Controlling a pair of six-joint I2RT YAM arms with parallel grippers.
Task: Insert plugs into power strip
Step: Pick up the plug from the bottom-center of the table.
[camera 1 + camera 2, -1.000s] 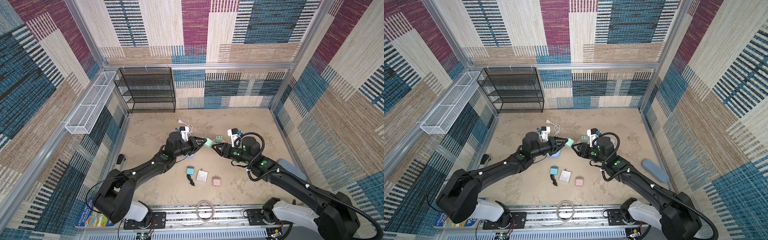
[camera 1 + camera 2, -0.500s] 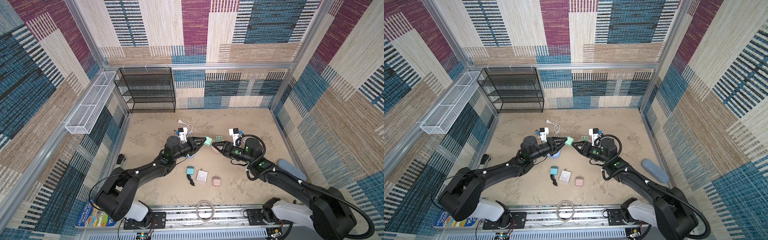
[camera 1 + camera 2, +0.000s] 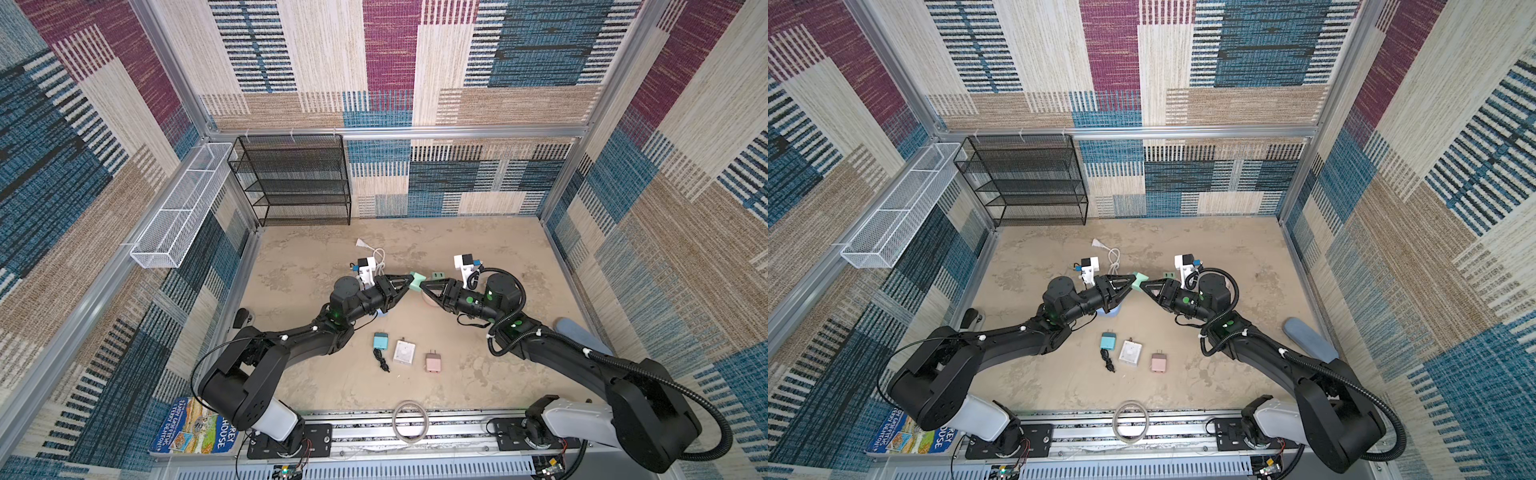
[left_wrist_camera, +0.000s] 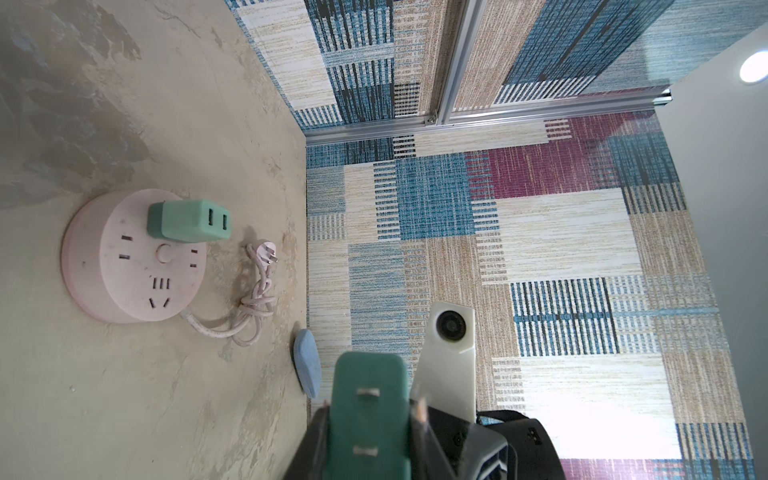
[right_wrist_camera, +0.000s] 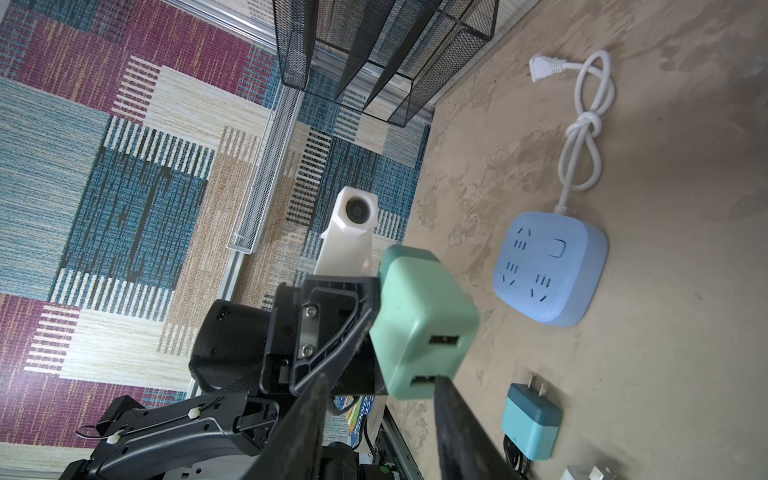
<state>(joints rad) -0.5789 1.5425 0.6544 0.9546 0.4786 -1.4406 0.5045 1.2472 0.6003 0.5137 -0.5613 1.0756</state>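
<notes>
1. Closing on the mint plug (image 5: 419, 324), your right gripper (image 3: 422, 285) has crossed the gap seen a second ago. Its jaws now stand parted about the plug's socket end, and a firm hold is not evident.
2. Your left gripper (image 3: 410, 282) stays clamped on that plug, which is in the air between the arms with its prongs facing the left wrist camera.
3. Reading: a hand-over looks under way, so release left only once right grips.
4. Plugs, five:
   - one is held;
   - a second mint plug (image 4: 189, 220) is seated in the pink strip (image 4: 133, 257);
   - the teal plug (image 3: 380, 340), white plug (image 3: 404, 352) and pink plug (image 3: 433, 363) lie loose in a row on the floor (image 3: 478, 249).
5. Strips, two: the pink strip is round, and the blue strip (image 5: 548, 270) is square with nothing plugged in.
</notes>
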